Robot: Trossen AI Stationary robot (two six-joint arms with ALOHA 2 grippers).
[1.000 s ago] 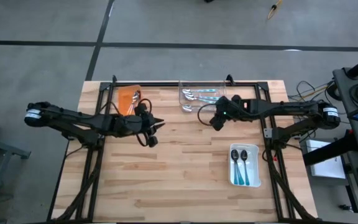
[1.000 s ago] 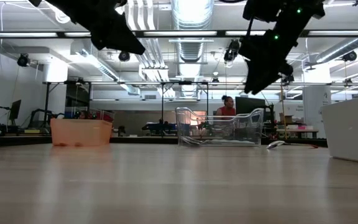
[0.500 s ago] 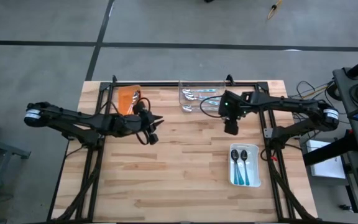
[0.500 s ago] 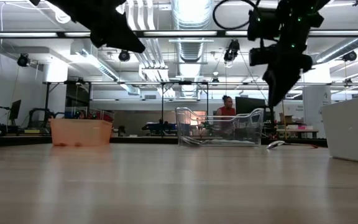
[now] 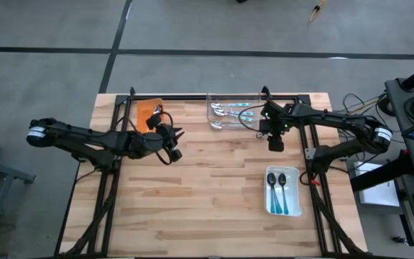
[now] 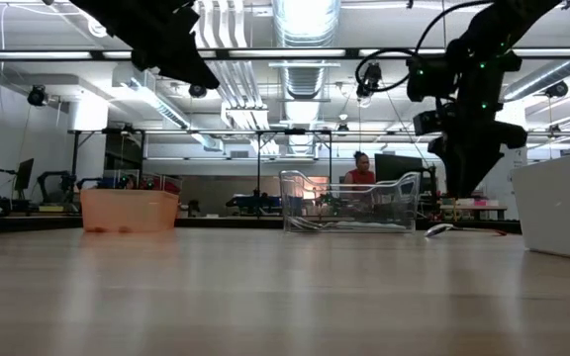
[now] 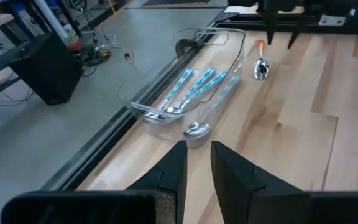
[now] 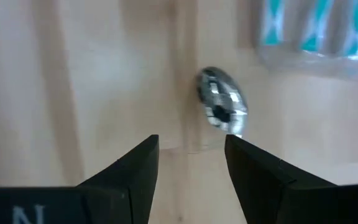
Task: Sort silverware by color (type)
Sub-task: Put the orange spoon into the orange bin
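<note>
Right gripper [image 5: 274, 144] hangs off the table, pointing down just beside the clear tray [image 5: 233, 113], fingers spread with nothing in them. Right under it lies an orange-handled spoon [image 7: 261, 65] on the wood, next to that tray. Teal spoons [image 7: 191, 87] sit inside the tray. Left gripper [image 5: 175, 142] is stretched out high, well away from the tray, fingers [image 7: 174, 169] slightly parted, empty.
</note>
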